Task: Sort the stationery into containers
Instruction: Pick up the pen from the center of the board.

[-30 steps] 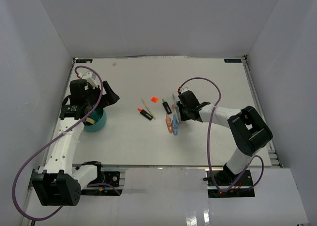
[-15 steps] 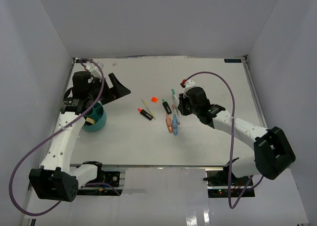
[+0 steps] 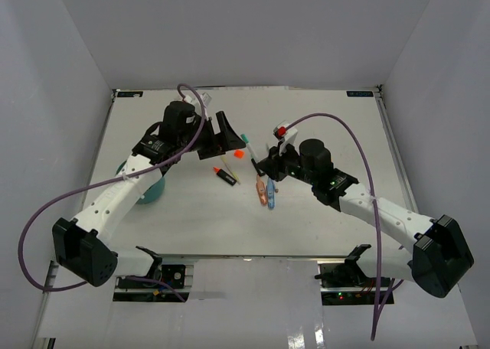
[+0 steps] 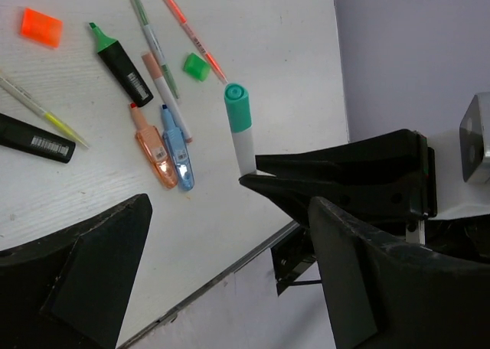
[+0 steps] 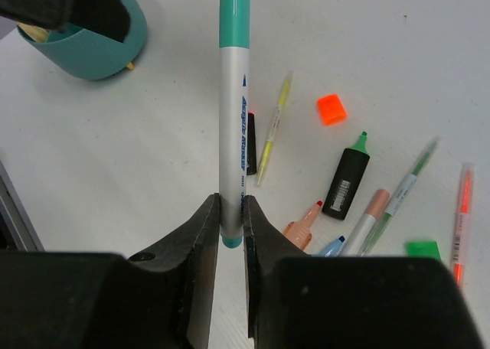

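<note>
Right wrist: right gripper [image 5: 230,215] is clamping a teal-capped pen [image 5: 230,112] upright at frame centre.
Left gripper [image 3: 223,131]: hovering, jaws spread wide.
Teal tub [image 5: 96,58]: sitting upper left.

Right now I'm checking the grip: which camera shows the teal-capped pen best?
The right wrist view: the teal-capped pen runs up mid-frame, pinched by the right hand. Left wrist shows it smaller, cap and upper barrel. Top external shows only a sliver.
</note>
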Available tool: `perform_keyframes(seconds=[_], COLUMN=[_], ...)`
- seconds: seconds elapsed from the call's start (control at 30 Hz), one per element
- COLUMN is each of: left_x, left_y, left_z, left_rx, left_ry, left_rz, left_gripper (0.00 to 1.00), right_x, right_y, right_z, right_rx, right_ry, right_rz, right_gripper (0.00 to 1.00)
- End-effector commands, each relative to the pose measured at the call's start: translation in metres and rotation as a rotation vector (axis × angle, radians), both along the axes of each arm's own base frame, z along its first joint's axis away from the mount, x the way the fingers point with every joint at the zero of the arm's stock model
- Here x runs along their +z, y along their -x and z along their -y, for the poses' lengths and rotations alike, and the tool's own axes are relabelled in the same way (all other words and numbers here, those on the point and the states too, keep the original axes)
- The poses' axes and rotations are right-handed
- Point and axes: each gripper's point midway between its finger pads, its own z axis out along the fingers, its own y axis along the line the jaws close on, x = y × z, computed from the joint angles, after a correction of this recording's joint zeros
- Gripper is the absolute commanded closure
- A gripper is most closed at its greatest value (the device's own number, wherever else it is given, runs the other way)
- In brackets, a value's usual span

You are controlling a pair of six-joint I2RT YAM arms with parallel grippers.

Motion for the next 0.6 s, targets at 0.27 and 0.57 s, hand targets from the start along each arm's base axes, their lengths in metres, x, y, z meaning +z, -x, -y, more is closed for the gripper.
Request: perform_keyframes(seconds=[0.27,0.57], left_x=[0.015,0.019], left_y=[-0.029,-0.036], left_z=[0.018,0.027], left_rx=[0.144,0.151], left_ry=[0.014,0.036], left_rz=[0.049,0.056], left_gripper=[0.24,0.45], right_x=[0.03,0.028], right_y=[0.013,0.016], right_z=[-0.014,-0.017], right_rx=[0.1,0.123], right_ry=[-0.093,-0.094], right_rz=[0.101,0.106], right_gripper=[0.87,0.86])
